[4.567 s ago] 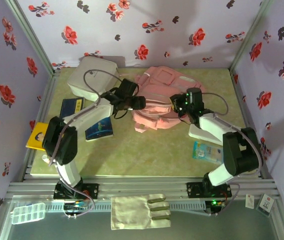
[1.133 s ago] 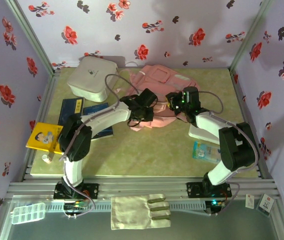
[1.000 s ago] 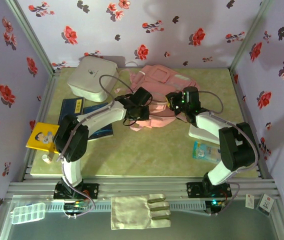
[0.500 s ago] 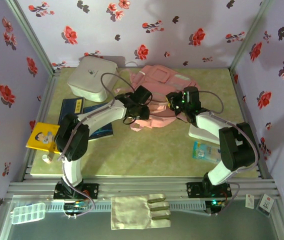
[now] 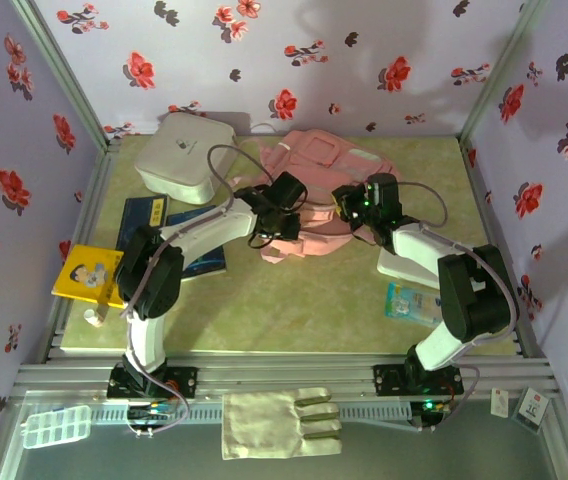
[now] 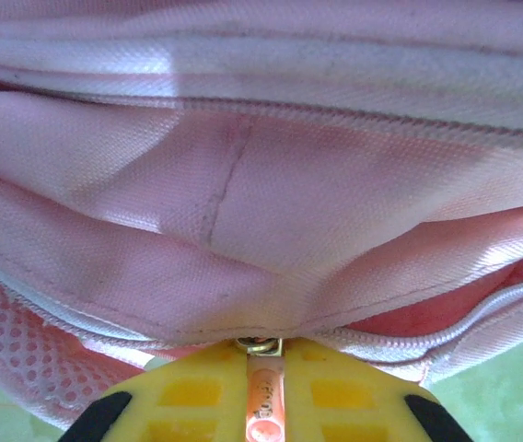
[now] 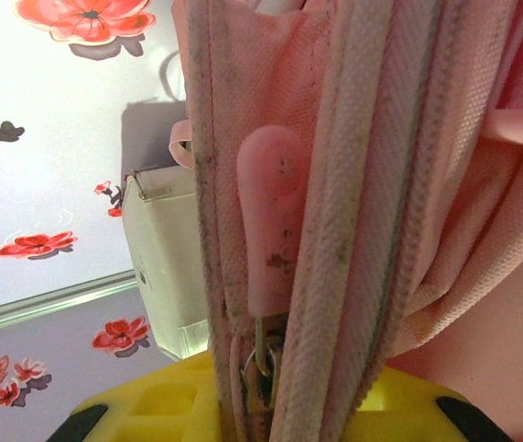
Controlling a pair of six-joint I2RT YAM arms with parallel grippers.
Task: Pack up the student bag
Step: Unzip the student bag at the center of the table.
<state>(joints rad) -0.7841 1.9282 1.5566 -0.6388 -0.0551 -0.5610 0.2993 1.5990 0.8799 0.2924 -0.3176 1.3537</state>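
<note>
Pink fabric student bag [image 5: 329,155] at far centre of the worktop [image 5: 294,290], left claw [image 5: 274,222] and right claw [image 5: 352,205] at its near edge.
Left wrist: left claw pinched shut on the zip pull [image 6: 263,401].
Right wrist: right claw clamped on the bag's zip edge, below a second tab [image 7: 271,212].
Best drawn along the track, edge kept taut, no yanking.

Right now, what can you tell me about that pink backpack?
The student bag is a soft pink woven-fabric backpack with pale trim, zips and a mesh patch. It lies slumped at the back of the table, beside a white box. The left jaws pinch a pink zipper pull; the right jaws clamp its zipped edge by a second pull.
</note>
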